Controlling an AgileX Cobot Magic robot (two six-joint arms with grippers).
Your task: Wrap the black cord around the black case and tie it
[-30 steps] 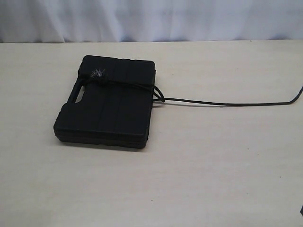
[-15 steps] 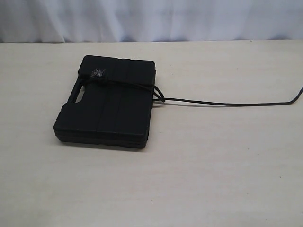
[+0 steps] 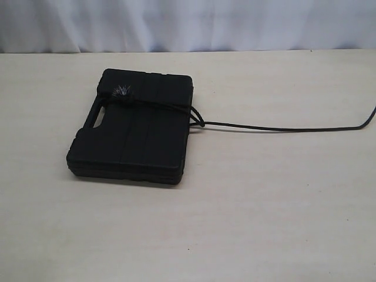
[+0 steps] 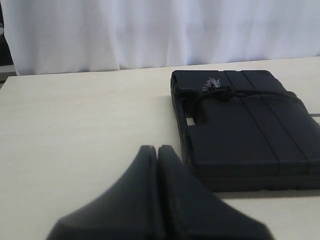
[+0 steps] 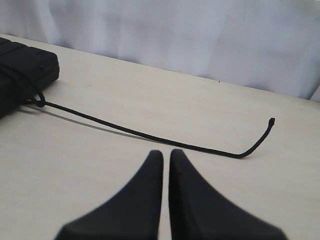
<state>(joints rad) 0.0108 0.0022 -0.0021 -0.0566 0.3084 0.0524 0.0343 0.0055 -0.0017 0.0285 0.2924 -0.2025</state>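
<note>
The black case (image 3: 132, 129) lies flat on the table, left of centre. The black cord (image 3: 282, 128) crosses its top near the far end, with the frayed grey tuft (image 3: 121, 90) lying by the handle. The cord loops at the case's right edge and runs right along the table. In the right wrist view the cord (image 5: 150, 135) ends in a small knot (image 5: 271, 120), just beyond my right gripper (image 5: 166, 152), which is shut and empty. My left gripper (image 4: 157, 148) is shut and empty, beside the case (image 4: 240, 135) and short of the tuft (image 4: 210, 83). Neither gripper shows in the exterior view.
The pale wooden table (image 3: 247, 223) stretches on all sides of the case. A white curtain (image 3: 188, 23) hangs behind the table's far edge.
</note>
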